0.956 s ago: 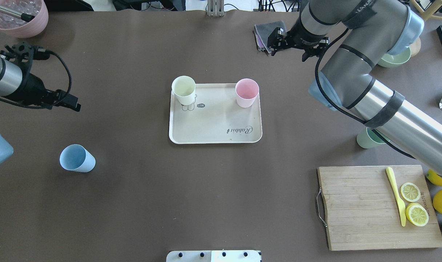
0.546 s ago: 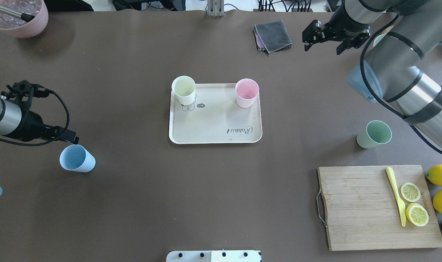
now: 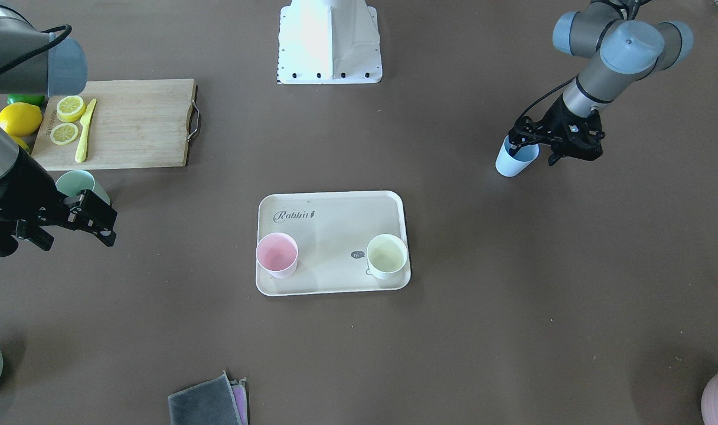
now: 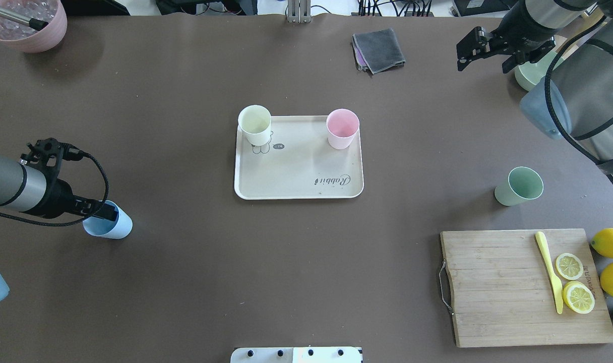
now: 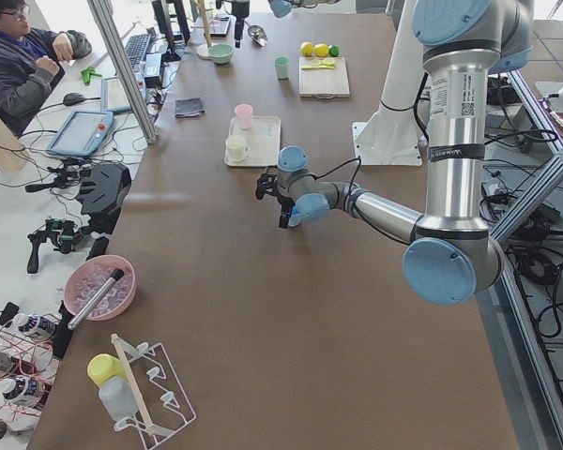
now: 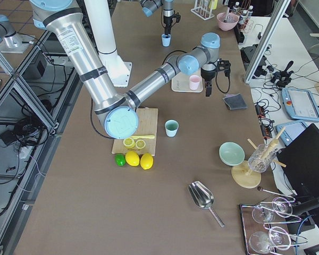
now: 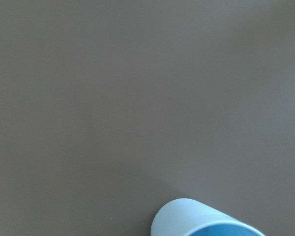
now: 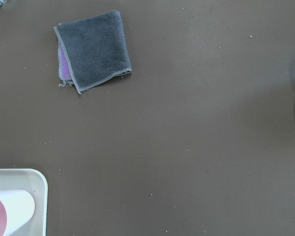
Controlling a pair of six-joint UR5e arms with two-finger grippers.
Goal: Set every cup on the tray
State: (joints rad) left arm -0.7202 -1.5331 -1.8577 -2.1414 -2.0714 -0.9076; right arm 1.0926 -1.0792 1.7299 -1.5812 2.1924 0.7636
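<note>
Lower than before, my left gripper [image 3: 533,152] hangs at the blue cup [image 3: 509,165], jaws spread, holding nothing; closing off-centre could tip it.

Silver tubes [image 4: 6,184], blue joint caps [image 3: 630,44], black left pincer [image 3: 533,153].

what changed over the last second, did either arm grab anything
The left gripper swung back toward the robot and now sits at the rim of the blue cup, open, with the cup not lifted. The right gripper pulled away toward the far right corner, also open, uncovering the green cup. Nothing was grabbed. The cream cup and pink cup stayed on the tray.
</note>
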